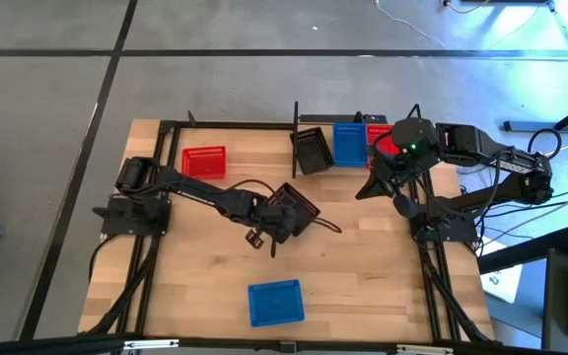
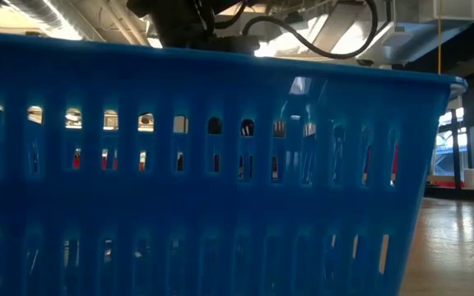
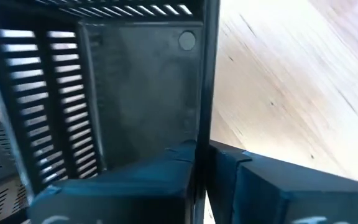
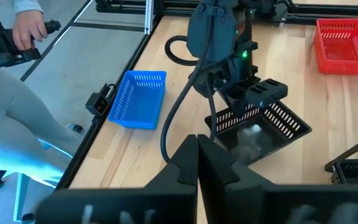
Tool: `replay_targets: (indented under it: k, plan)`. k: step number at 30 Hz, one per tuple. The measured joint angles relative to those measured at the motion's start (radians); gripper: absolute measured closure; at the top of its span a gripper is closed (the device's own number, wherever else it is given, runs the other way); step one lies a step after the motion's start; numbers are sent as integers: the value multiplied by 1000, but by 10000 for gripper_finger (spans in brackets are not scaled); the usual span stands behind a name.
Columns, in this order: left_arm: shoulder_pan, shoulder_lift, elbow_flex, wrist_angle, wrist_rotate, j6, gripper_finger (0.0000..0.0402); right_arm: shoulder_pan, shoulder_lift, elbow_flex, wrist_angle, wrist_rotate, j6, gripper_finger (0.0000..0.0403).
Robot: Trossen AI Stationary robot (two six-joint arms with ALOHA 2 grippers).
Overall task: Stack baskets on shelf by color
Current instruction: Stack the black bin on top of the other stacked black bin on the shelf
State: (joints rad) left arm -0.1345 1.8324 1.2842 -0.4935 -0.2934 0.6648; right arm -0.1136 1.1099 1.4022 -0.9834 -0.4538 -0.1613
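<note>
Blue basket [image 2: 204, 181] fills the low view, its slotted wall right against the lens, with arm cables hanging above it.

From overhead, that blue basket [image 1: 275, 302] sits alone near the front edge of the bench [image 1: 363, 276]. Mid-bench, the left end effector [image 1: 282, 219] grips the rim of a black basket [image 1: 299, 204], which looks tilted. A red basket [image 1: 204, 162] lies at the back left. On the shelf [image 1: 295, 126] along the back edge, another black basket [image 1: 312, 150] sits skewed, a second blue one [image 1: 349, 143] beside it, and red ones partly hidden under the right arm. The right end effector [image 1: 394, 163] hovers by the shelf's right end.

Left wrist view: both fingers [image 3: 123, 186] are pinched tight on the black basket's wall [image 3: 135, 93].

Right wrist view: the right end effector [image 4: 197, 155] is closed with nothing in it. Beyond it the left arm holds the black basket [image 4: 260, 127]; a person's hand [image 4: 30, 28] shows off the bench.
</note>
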Motion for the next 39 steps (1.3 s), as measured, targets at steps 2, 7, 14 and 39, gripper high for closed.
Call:
replay_targets:
  k: [2, 7, 14, 39]
  plan:
    - [0, 0, 0, 15, 0, -28, 394, 0, 0, 0, 0, 0, 3, 402]
    - [2, 0, 0, 28, 51, -19, 389, 0, 0, 0, 0, 0, 3, 402]
    - [3, 0, 0, 33, 57, -35, 363, 0, 0, 0, 0, 0, 3, 402]
    - [44, -5, 63, -43, 497, -290, 362, 0, 0, 0, 0, 0, 3, 402]
